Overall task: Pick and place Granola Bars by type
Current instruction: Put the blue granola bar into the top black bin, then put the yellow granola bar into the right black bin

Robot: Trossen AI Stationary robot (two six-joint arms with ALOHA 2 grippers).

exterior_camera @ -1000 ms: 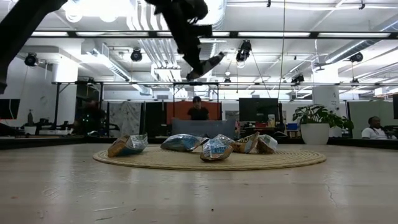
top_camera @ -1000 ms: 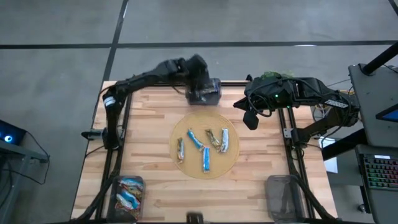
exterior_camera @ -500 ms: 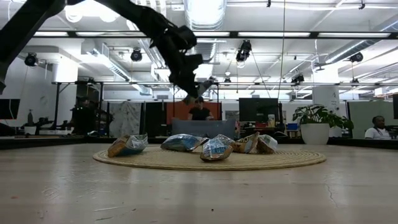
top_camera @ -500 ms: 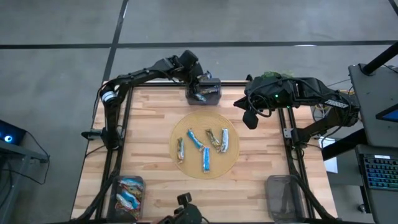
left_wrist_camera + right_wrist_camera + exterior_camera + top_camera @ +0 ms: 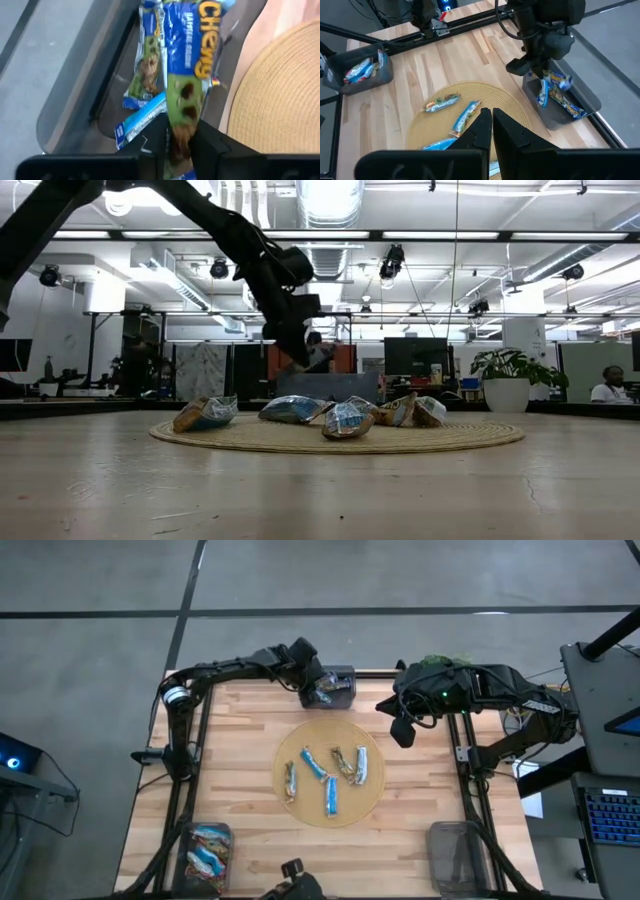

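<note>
My left gripper reaches down into the grey bin at the table's far edge, shut on a blue-and-green granola bar. In the right wrist view the gripper stands over the bin. Two more blue bars lie on the bin's floor. Several bars lie flat on the round woven mat at the table's middle. My right gripper hangs shut above the table's right side, holding nothing. My left gripper pinches the blue-and-green bar by one end between its two fingers. The fingers slant down from the table's left side, in line with the bar. The bar hangs past the fingertips into the bin; whether its free end rests there, I cannot tell.
A bin with blue and orange bars stands at the near left corner, another grey bin at the near right. A dark object shows at the near edge. Bare wood lies left and right of the mat.
My left gripper has come down from high above the table toward the far bin, rolling as it went. It has carried the blue-and-green bar down into the bin.
</note>
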